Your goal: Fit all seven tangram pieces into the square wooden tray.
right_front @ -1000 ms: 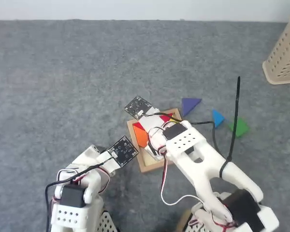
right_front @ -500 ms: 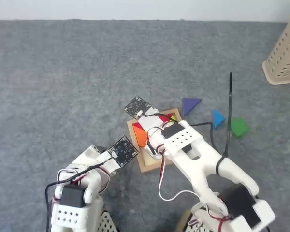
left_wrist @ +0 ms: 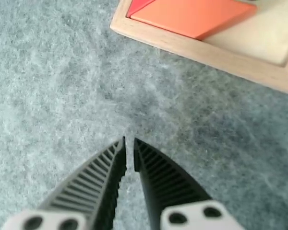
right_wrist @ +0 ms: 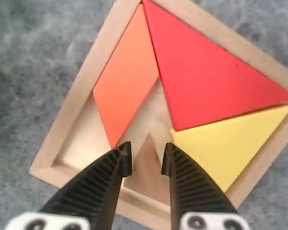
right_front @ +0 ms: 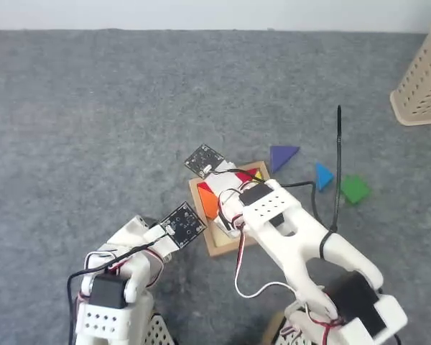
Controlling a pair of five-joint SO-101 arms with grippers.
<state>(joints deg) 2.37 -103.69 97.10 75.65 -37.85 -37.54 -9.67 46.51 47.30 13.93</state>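
**A:** Caught the right gripper (right_wrist: 146, 153) on its wrist cam, pinching a tan triangle (right_wrist: 148, 168) over the tray (right_wrist: 67, 120), above bare floor near one corner. Orange piece (right_wrist: 127, 81), red triangle (right_wrist: 206, 81) and yellow triangle (right_wrist: 225, 143) already seated.

**B:** Yep. Got the purple triangle (right_front: 282, 155), blue triangle (right_front: 323, 175) and green piece (right_front: 355, 189) from the high view, loose on the carpet (right_front: 93, 108). Left gripper (left_wrist: 129, 143) pressed nearly together, just off the tray's rim, open carpet around.
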